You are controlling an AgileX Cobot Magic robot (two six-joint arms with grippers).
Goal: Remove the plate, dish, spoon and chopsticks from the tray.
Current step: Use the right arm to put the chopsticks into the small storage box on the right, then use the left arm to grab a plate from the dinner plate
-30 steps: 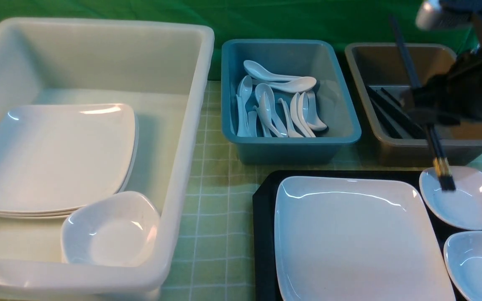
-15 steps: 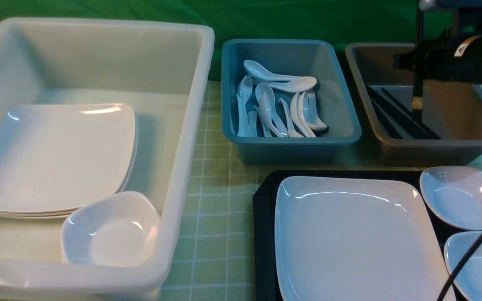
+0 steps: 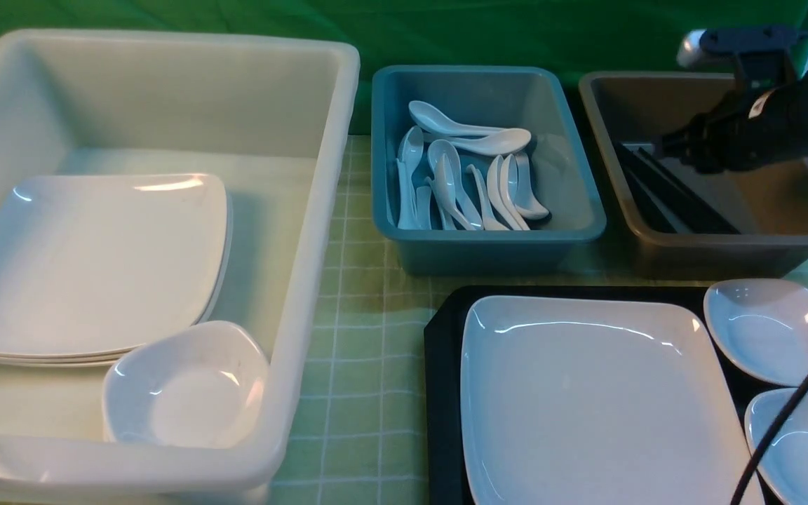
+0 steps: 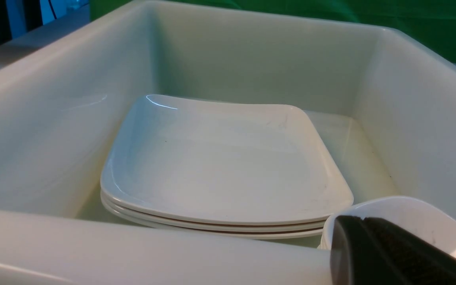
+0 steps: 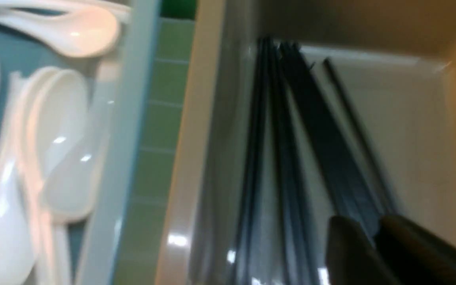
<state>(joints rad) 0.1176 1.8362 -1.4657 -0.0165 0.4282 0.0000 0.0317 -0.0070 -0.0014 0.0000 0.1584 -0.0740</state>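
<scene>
**Tray**: black, at the near right of the desk, which carries a green checked cloth. The plate, large, white and squarish, lies flat on the tray and covers most of it. Two small deep white dishes sit on the tray's right side, just beside the plate: the far dish and the near dish. The near dish is cut off by the edge of the front view. A black cable crosses in front of it.

**Bins:** two stand side by side behind the tray. The blue bin holds a heap of white soup spoons. The brown bin holds the black chopsticks, which lie flat in a loose bundle along its left side.

**Right arm's fingers**: low over the far end of the chopsticks, within the brown bin's outline. The right wrist camera shows the two fingers close together, with only a thin slit between them, directly above the bundle. That view is blurred, so I cannot tell whether they pinch a stick.

**Left arm's fingers**: pressed together, at the near rim of the large white tub on the desk's left. The tub holds a stack of white plates. One small white bowl-dish sits in its near right corner.
</scene>
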